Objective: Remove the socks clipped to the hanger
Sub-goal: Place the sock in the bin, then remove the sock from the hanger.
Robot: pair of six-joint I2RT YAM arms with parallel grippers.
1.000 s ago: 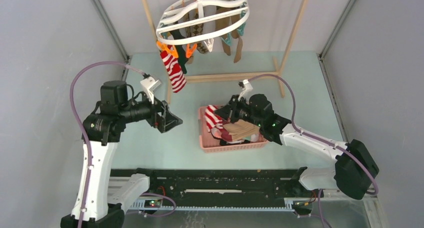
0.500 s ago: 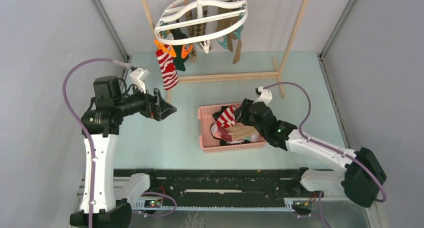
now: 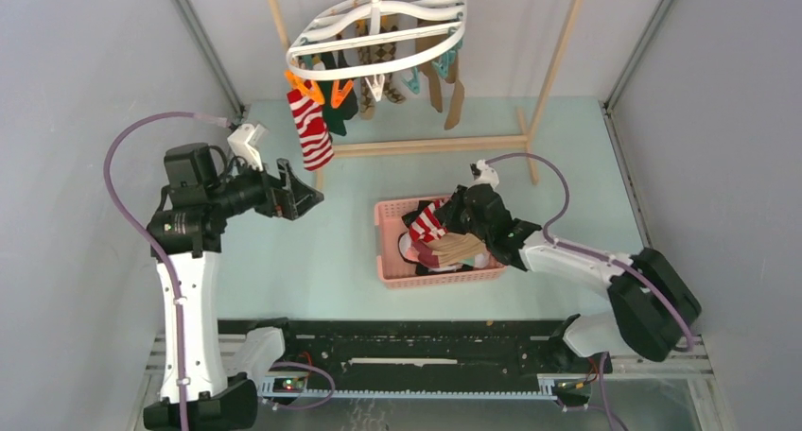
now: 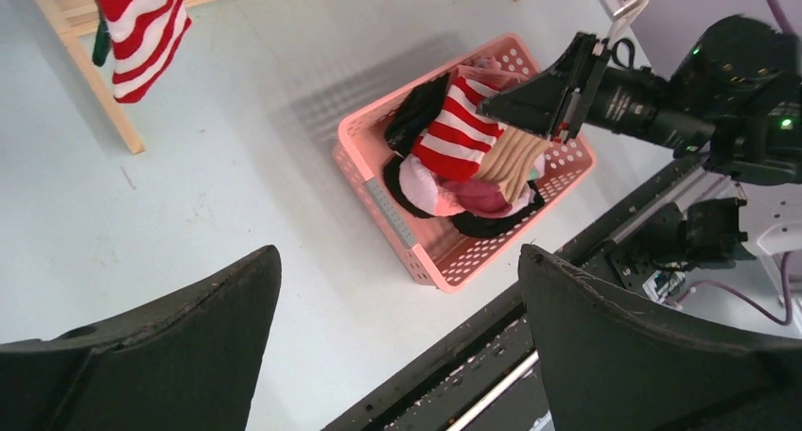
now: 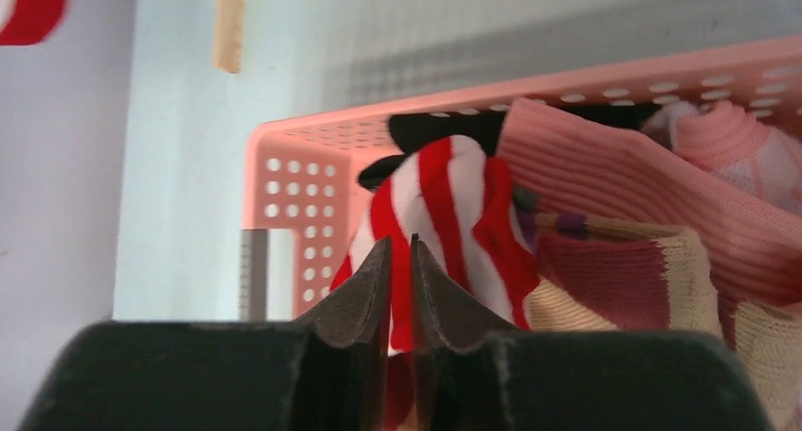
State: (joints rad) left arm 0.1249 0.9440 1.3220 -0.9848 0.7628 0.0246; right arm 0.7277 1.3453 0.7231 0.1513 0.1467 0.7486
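Note:
The white oval hanger (image 3: 376, 15) hangs at the back with teal and orange pins. Clipped to it are a red-and-white striped sock (image 3: 310, 129) (image 4: 142, 25), a dark green sock (image 3: 338, 110), argyle socks (image 3: 378, 53) and tan socks (image 3: 455, 98). My left gripper (image 3: 307, 199) (image 4: 399, 251) is open and empty, left of the basket and below the hanging striped sock. My right gripper (image 3: 444, 212) (image 5: 402, 242) (image 4: 492, 105) sits over the basket, its jaws almost together, tips against another striped sock (image 3: 427, 221) (image 5: 454, 204) (image 4: 459, 133). Red fabric shows in the slit.
A pink perforated basket (image 3: 388, 261) (image 4: 397, 223) (image 5: 284, 166) at table centre holds a pile of pink, tan and black socks. The light wooden rack frame (image 3: 426, 146) stands behind it. Grey walls close both sides; a black rail runs along the near edge.
The striped sock the right gripper held over the basket now lies on the pile; those jaws opened, then closed to a slit. The left arm drew back left. The hanger swung slightly.

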